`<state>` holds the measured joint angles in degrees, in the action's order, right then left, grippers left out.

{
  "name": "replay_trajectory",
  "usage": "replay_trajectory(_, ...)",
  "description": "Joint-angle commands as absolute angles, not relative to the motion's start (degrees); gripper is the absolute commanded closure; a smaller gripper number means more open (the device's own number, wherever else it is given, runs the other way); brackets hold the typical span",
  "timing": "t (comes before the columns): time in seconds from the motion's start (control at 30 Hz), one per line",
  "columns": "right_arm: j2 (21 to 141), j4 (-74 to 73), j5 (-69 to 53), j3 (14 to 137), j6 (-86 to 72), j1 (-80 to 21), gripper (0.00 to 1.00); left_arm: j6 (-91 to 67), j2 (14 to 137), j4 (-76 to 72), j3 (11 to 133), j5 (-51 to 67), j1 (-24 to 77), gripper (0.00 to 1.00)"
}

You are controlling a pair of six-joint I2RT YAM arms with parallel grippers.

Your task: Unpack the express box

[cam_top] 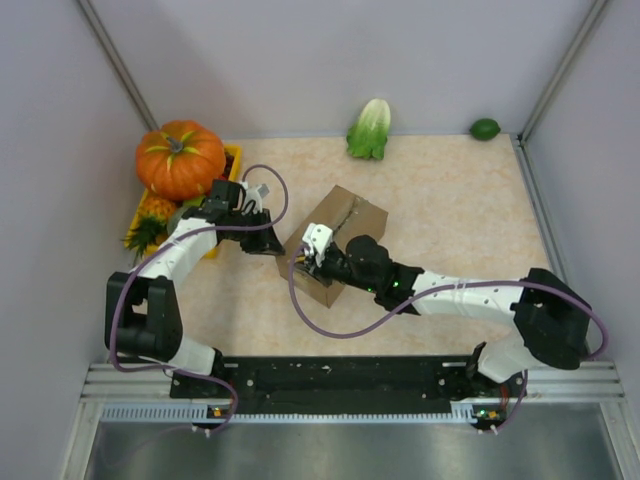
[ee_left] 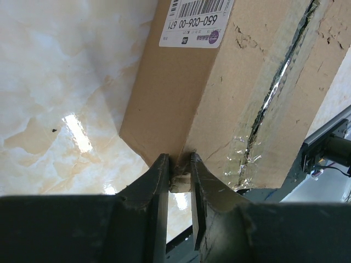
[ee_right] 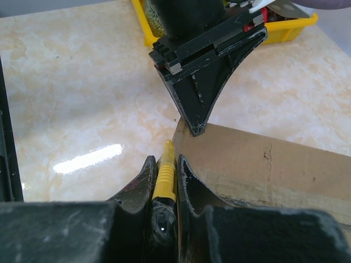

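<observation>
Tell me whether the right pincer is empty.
No, the right pincer is shut on a slim yellow tool whose tip sits by the express box edge.

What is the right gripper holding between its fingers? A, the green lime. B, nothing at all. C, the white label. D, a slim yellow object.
D: in the right wrist view, the right gripper is closed on a slim yellow object right beside the edge of the express box.
</observation>
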<state>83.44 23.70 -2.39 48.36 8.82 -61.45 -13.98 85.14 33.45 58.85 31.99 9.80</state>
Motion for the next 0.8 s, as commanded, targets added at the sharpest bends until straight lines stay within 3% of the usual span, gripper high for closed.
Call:
replay_trajectory(0.0,84.0,27.3,-2.5,48.3,7.8,-62.4,1.0,-13.3,85.8,33.1,58.6,29.9,9.8,0.94)
replay_trajectory(0.17,85.1,27.5,-2.5,48.8,7.8,-62.4,1.0,-13.3,86.0,33.2,58.7,30.1,9.8,1.0)
replay_trajectory(0.77,85.9,27.4,-0.2,48.1,7.9,-63.1,1.0,-13.3,86.0,33.3,58.4,29.4,9.8,1.0)
